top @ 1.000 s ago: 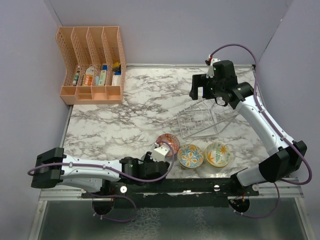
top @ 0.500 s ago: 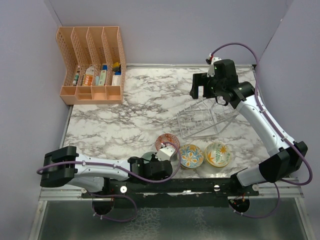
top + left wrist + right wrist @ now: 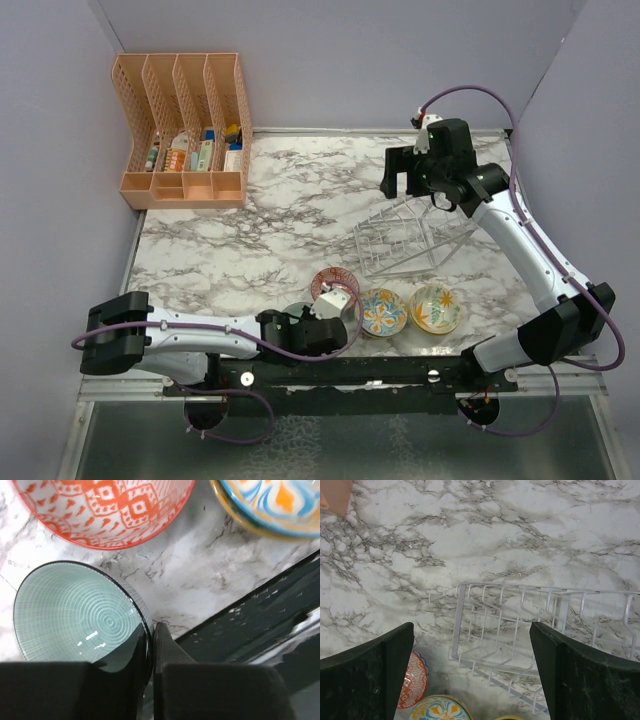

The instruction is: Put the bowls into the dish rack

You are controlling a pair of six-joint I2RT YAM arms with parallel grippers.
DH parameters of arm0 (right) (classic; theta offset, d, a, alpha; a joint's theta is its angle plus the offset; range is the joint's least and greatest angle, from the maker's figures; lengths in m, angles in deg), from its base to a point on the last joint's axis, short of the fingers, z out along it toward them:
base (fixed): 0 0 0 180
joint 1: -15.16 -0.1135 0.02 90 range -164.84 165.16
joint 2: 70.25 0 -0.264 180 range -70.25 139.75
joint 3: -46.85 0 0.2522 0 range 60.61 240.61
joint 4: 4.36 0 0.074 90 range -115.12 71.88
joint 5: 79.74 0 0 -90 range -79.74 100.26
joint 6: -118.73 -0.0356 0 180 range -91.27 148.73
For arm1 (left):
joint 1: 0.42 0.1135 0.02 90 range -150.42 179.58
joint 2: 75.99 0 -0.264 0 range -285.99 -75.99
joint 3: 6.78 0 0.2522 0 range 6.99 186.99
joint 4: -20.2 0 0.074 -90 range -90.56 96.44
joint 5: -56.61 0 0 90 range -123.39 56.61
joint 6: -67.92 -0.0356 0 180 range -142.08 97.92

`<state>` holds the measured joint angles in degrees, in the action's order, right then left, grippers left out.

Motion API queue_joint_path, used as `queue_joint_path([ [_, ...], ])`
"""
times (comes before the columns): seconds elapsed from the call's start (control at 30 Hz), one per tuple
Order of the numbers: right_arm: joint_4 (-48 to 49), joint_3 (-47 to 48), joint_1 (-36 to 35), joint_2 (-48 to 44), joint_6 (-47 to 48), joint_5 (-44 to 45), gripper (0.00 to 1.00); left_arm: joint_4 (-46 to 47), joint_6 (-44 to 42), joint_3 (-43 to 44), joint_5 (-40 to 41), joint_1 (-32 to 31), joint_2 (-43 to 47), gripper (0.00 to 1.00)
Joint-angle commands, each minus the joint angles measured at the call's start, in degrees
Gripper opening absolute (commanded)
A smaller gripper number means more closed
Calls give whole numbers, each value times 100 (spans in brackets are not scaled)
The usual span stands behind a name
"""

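Lab test booth: plain walls around marble tabletop.

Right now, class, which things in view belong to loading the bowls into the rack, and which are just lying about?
Job: teal bowl, red patterned bowl, blue-orange bowl, yellow bowl, wire dish rack.
Lying about: orange file organizer, small items inside it.

L gripper pinches teal bowl rim, red bowl adj.

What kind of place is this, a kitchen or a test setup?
Probably a robot test cell: plain purple walls box in a marble-patterned table, two arms bolted at its edge, bowls near a wire dish rack.
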<state>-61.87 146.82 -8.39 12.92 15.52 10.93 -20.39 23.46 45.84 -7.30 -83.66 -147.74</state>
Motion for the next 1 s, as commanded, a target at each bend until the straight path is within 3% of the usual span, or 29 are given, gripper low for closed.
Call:
queue_joint_path([
  [0.0,-155,343,29,-169,127,138,99,-1361,331,982,-149,23,235,0],
  [0.17,-165,484,119,-184,67,82,99,-2111,-71,2386,-52,245,217,0],
  [0.3,-142,571,245,-165,-21,-34,100,-1890,-377,2711,-324,938,371,0],
  [0.5,-139,775,580,-180,-112,-144,100,-274,-650,2349,-1486,2738,865,0],
  [0.7,-137,982,799,-91,-130,-256,100,1371,-779,2485,-3288,4191,121,0],
  [0.77,-138,1010,847,-56,-121,-243,100,1928,-539,2455,-3734,4485,-123,0],
  [0.97,-87,822,947,12,-97,-258,100,4541,1214,1547,-4634,4852,-491,0],
])
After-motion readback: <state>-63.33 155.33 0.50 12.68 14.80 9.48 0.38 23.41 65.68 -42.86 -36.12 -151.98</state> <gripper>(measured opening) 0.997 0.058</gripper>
